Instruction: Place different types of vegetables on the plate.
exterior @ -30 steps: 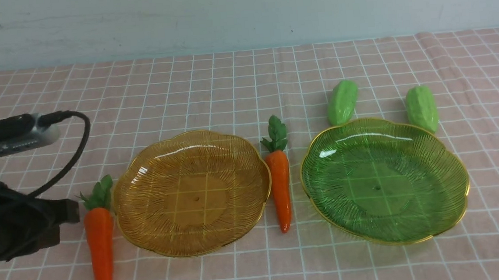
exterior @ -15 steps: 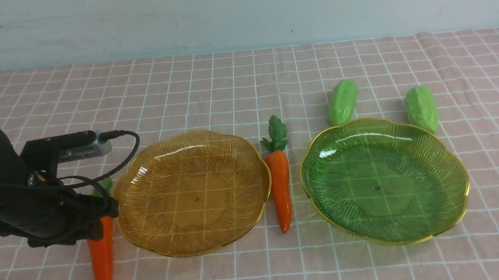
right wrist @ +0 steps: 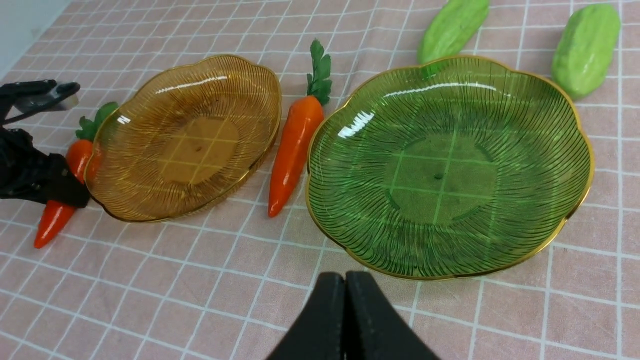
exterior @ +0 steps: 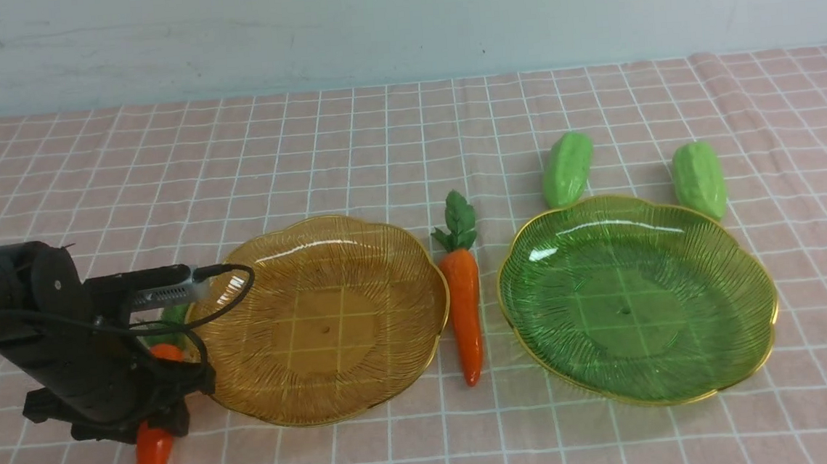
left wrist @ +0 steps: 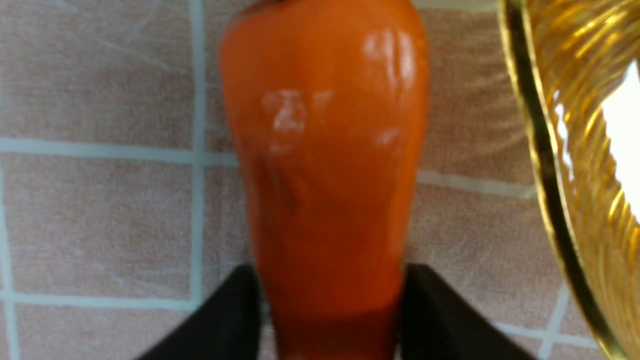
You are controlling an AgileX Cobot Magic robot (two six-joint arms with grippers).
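Observation:
One orange carrot [exterior: 151, 454] lies left of the amber plate [exterior: 318, 326]. My left gripper [exterior: 159, 419] is down over it, and in the left wrist view [left wrist: 330, 270] its two black fingers are closing in on both sides of the carrot's body [left wrist: 320, 150]. A second carrot [exterior: 465, 308] lies between the amber plate and the green plate [exterior: 637, 304]. Two light-green ridged vegetables [exterior: 567, 169] [exterior: 699, 179] lie behind the green plate. Both plates hold nothing. My right gripper [right wrist: 345, 280] is shut and empty, above the cloth in front of the green plate [right wrist: 445, 170].
A pink checked cloth [exterior: 378, 140] covers the table up to a pale wall. The amber plate's gold rim [left wrist: 540, 165] runs close beside the left carrot. The left arm's cable [exterior: 231, 274] loops over the amber plate's left edge.
My left arm has swung in from the left and come down over the left carrot. The carrot's tip has shifted a little to the left. Nothing else on the table has moved.

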